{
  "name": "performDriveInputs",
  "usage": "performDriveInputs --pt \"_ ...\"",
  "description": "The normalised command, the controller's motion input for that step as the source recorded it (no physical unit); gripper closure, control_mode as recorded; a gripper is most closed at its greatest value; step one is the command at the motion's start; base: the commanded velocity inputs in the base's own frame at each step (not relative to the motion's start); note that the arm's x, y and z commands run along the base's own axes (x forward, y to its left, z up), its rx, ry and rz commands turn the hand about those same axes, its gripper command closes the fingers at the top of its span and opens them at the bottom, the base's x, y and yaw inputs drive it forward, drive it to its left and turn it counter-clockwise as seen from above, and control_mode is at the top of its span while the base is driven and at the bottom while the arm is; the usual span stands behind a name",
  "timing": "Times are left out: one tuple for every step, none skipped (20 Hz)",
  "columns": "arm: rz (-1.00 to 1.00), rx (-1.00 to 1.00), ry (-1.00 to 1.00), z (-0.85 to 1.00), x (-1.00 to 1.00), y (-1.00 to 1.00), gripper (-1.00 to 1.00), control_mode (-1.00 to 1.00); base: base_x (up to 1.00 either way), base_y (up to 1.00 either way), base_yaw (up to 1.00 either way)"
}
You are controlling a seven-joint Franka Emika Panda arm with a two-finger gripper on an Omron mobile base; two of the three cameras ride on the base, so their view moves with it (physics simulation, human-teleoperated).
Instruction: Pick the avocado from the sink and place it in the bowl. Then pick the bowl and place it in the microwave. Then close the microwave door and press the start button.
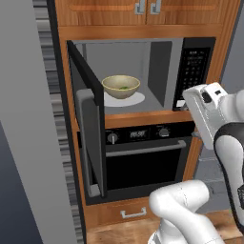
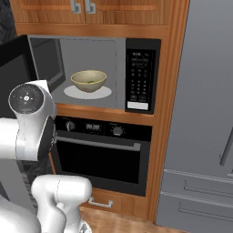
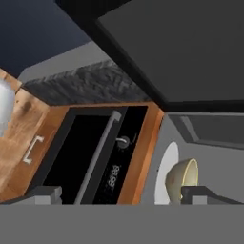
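Keypad writing too small to read. Avocado [image 1: 124, 87] inside bowl [image 1: 121, 86], bowl on white plate [image 1: 137, 99] in microwave [image 1: 157, 71]. Microwave door [image 1: 88, 128] open. Gripper [image 3: 119, 195] fingers apart, holding nothing.

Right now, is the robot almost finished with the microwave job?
Mostly. The bowl already sits on the white plate inside the microwave, with something green in it, likely the avocado. The microwave door is wide open. Left: swing it shut, then press start on the keypad.

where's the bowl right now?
The bowl sits on the white plate inside the open microwave, left of the keypad and above the oven.
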Motion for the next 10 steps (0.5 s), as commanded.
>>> performDriveInputs --pt "0.29 0.0 -0.01 0.39 -1.0 0.21 -1.0 -1.0 0.0 0.0 0.0" --pt "0.27 0.0 0.0 0.44 -1.0 0.36 -1.0 -1.0 0.0 0.0 0.0" --pt "0.25 0.0 -0.01 0.48 -1.0 0.39 -1.0 -1.0 0.0 0.0 0.0" --pt "0.21 0.0 -0.01 0.51 -1.0 0.46 -1.0 -1.0 0.0 0.0 0.0" --pt "0.19 0.0 -0.02 0.51 -1.0 0.47 -1.0 -1.0 0.0 0.0 0.0" --pt "0.16 0.0 -0.06 0.4 -1.0 0.54 -1.0 -1.0 0.0 0.0 0.0" --pt "0.14 0.0 -0.07 0.34 -1.0 0.52 -1.0 -1.0 0.0 0.0 0.0" --pt "0.12 0.0 -0.07 0.36 -1.0 0.59 -1.0 -1.0 0.0 0.0 0.0" --pt "0.08 0.0 -0.06 0.34 -1.0 0.64 -1.0 -1.0 0.0 0.0 0.0" --pt "0.05 0.0 -0.02 0.31 -1.0 0.7 -1.0 -1.0 0.0 0.0 0.0"
